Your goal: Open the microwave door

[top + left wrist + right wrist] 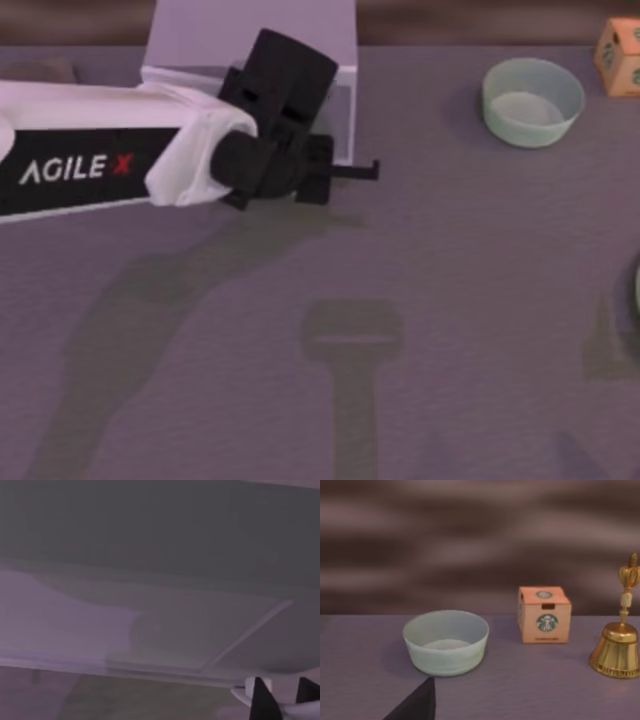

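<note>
bowl (446, 642) pale green, upright | orange carton (544, 614) beside | gold bell (619, 640) upright

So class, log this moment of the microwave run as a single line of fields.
stage: at door | left pincer: at microwave door front edge | microwave: table's back left | right arm: out of top view

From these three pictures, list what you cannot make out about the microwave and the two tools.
- Microwave door: in the top view the left arm covers most of it, so how far it is open stays hidden.
- Left tool: the left wrist view cuts it off at the edge; only dark tips show.
- Right tool: the right wrist view shows just one dark corner; the top view does not show it at all.
</note>
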Motion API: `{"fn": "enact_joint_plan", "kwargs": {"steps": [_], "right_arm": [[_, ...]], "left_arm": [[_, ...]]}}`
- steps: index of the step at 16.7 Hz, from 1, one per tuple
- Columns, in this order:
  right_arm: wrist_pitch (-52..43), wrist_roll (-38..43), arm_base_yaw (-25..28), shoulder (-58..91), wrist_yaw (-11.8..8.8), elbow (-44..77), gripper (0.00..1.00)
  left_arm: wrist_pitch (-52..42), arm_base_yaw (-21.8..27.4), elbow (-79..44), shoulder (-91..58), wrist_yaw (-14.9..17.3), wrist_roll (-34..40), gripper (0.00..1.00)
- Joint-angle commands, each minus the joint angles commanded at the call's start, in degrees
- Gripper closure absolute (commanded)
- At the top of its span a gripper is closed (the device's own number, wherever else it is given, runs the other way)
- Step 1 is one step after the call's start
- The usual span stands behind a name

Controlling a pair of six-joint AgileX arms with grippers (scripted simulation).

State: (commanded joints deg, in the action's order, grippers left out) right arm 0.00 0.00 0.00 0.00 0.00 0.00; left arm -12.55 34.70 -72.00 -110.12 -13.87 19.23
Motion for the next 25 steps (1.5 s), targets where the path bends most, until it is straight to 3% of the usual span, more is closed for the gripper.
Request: {"fn": "enact_joint_plan", "kwargs": {"steps": [25], "right_arm": [[0.0,0.0,0.0,0.0,0.0,0.0,0.0]], "left_arm": [[0.79,-0.54,1.91,1.05,1.11,-1.77,1.0]]}}
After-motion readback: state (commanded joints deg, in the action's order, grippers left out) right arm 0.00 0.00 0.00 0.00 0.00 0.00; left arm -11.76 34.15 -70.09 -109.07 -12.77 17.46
